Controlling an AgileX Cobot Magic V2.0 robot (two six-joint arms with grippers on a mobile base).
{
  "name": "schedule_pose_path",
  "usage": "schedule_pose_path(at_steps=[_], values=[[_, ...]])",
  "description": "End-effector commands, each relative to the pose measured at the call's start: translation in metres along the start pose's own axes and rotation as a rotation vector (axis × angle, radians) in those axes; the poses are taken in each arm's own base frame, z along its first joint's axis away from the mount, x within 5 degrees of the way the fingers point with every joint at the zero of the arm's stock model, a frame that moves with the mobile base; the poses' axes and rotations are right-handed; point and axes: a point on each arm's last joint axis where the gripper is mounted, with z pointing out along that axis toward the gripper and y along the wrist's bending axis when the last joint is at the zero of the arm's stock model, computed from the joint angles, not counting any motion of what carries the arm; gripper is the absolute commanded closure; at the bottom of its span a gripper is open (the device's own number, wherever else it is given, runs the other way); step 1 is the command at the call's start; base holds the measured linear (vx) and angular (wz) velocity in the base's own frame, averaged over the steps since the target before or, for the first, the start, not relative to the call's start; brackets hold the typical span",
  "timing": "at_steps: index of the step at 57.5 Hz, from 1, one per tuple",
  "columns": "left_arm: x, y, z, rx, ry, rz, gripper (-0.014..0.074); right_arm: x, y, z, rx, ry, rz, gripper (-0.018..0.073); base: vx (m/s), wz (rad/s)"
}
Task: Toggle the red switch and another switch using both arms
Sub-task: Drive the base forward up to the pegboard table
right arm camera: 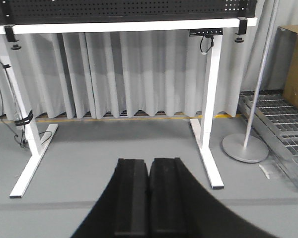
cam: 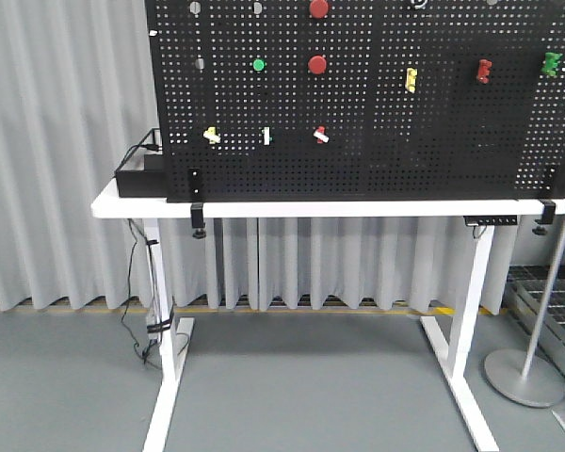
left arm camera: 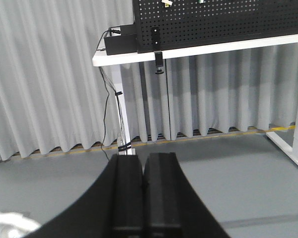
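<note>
1. A black pegboard stands upright on a white tabletop, held at its lower edge by black clamps.
2. The red switch sits in the board's lowest row of fittings, directly below two round red buttons. Its short white lever points to the right and slightly down.
3. The pale yellow switch is in the same row, well to the left, with a small white toggle between the two.
4. A green button is mounted higher up, just left of the lower red button.
5. A black box rests on the tabletop's left end, beside the board.
6. The left gripper hangs low over the grey floor, well short of the tabletop. Its fingers are pressed together with nothing between them.
7. The right gripper is likewise low and far from the board. Its fingers are together and hold nothing.
8. Neither arm appears in the front view.
9. A grey stand with a round base stands on the floor by the right table leg.
</note>
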Motion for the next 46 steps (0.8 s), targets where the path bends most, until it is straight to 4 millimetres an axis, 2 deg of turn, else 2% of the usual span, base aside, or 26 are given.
schedule_pose_path(at_steps=[1,46], values=[[-0.0031,0.0001,-0.0001,-0.005,-0.074,-0.011,0.0594,-0.0068,0.0006,-0.0006,-0.004,-0.093,-0.014,0.0566,0.35,-0.03],[-0.0031,0.0001,-0.0001,-0.005,-0.074,-0.011,0.0594,-0.0065,0.0006,-0.0006,-0.004,-0.089,-0.014,0.0566,0.41,-0.01]])
